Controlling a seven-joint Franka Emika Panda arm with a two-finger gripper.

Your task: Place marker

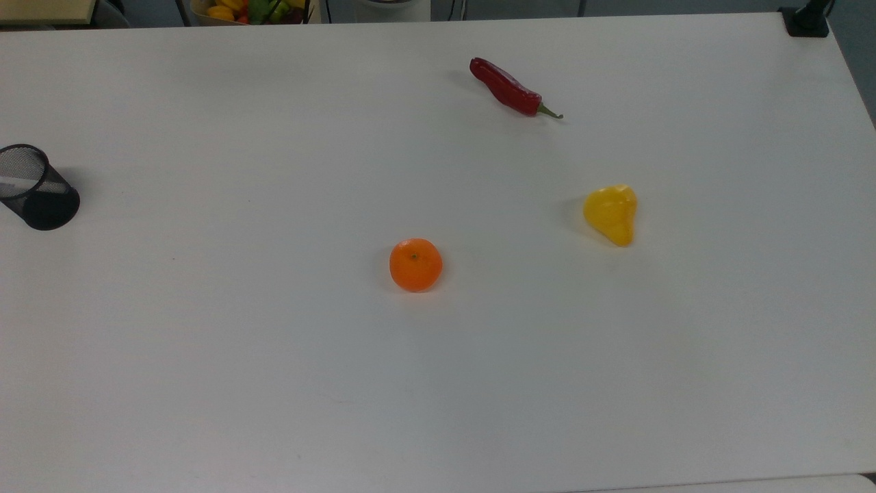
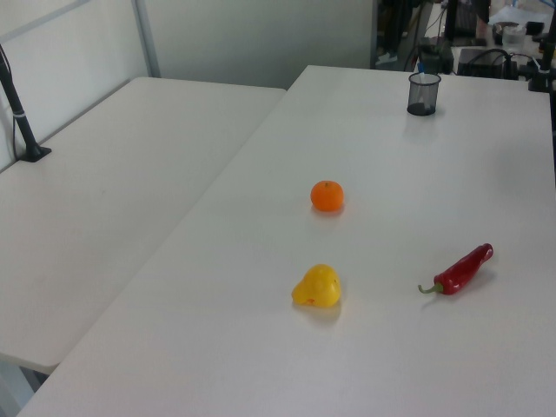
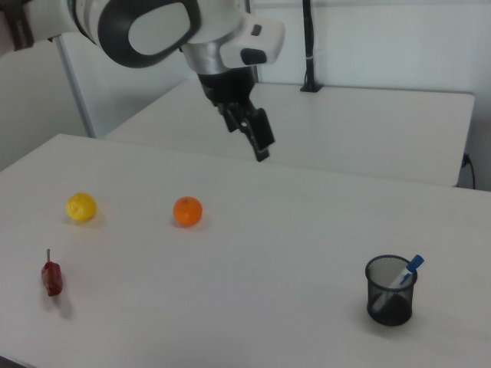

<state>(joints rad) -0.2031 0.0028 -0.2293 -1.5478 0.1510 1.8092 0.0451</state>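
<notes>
Arm (image 3: 153, 27): glossy white rounded shells, dark grey joint bands; black claw (image 3: 259, 142), slim fingers.

On my right view's right, the marker (image 3: 400, 278) leans inside the mesh cup (image 3: 390, 290); orange (image 3: 187, 211), pear (image 3: 80, 207), chili (image 3: 51, 278) lie left on the tabletop (image 3: 253, 291).

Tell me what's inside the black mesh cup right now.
The marker stands in the black mesh cup, leaning, with its blue cap poking over the rim on the right view's right. Its lower end shows only dimly through the mesh. Whether anything else lies at the bottom cannot be told.
</notes>
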